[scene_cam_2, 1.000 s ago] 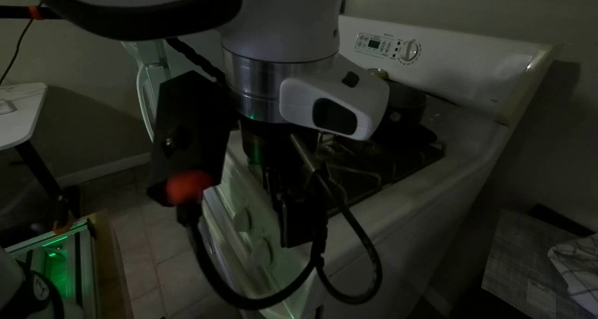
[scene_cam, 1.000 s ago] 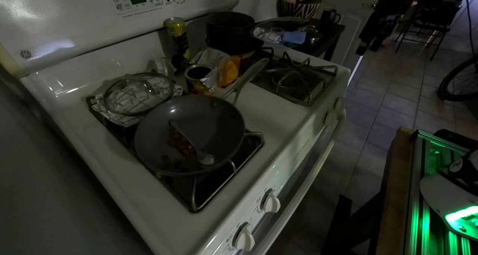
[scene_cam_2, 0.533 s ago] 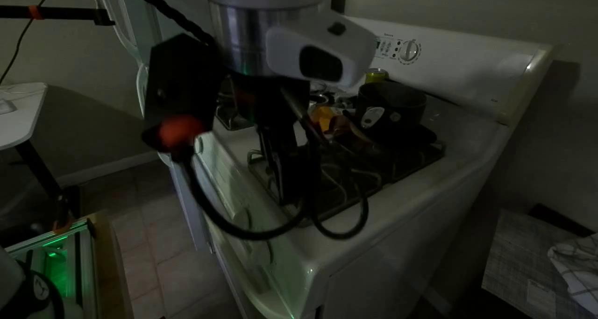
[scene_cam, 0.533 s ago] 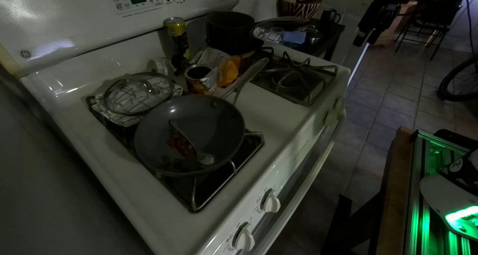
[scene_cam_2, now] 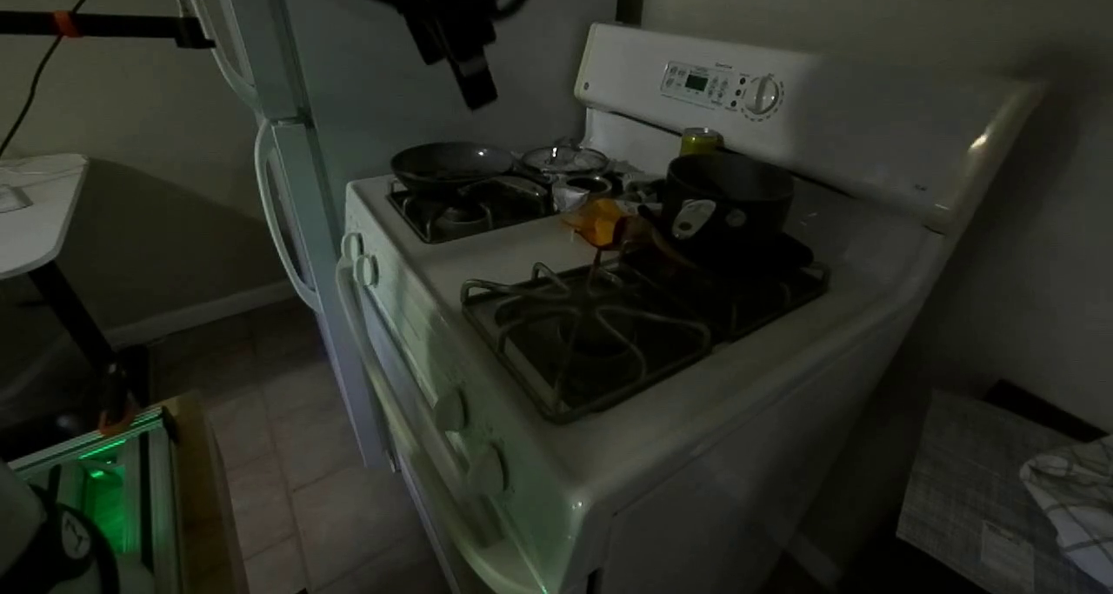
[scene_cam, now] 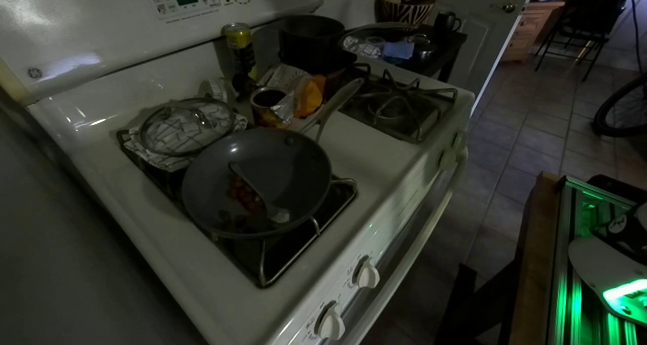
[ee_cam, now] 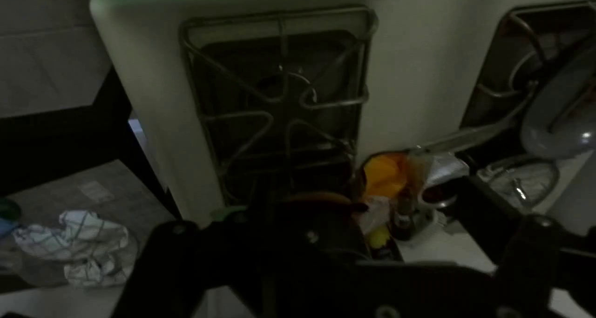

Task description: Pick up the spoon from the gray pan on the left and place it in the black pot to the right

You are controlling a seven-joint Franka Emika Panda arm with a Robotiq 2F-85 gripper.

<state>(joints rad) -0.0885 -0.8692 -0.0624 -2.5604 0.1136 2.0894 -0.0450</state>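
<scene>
The spoon [scene_cam: 255,186] lies in the gray pan [scene_cam: 303,153], beside reddish pieces. Its pale head points to the stove's front; its handle looks dark here. The pan also shows in an exterior view [scene_cam_2: 452,161] and at the right edge of the wrist view [ee_cam: 540,136]. The black pot [scene_cam: 311,44] stands on the back burner by the backsplash, also in an exterior view [scene_cam_2: 735,203]. In the wrist view my gripper partly hides the pot [ee_cam: 321,227]. My gripper [scene_cam_2: 456,72] is high above the stove, away from the spoon. In the wrist view its fingers [ee_cam: 368,183] are wide apart and empty.
An opened can [scene_cam: 268,102], an orange package [scene_cam: 309,96] and a tall yellow can [scene_cam: 240,49] stand between pan and pot. A glass lid [scene_cam: 187,125] lies on cloth behind the pan. The pan's handle [scene_cam: 336,100] reaches toward the front burner grate [scene_cam: 394,105].
My arm has risen and moved away from low over the stove's front burner in an exterior view, uncovering the stove. The gripper has left the top right of an exterior view. Pan, spoon and pot are unmoved.
</scene>
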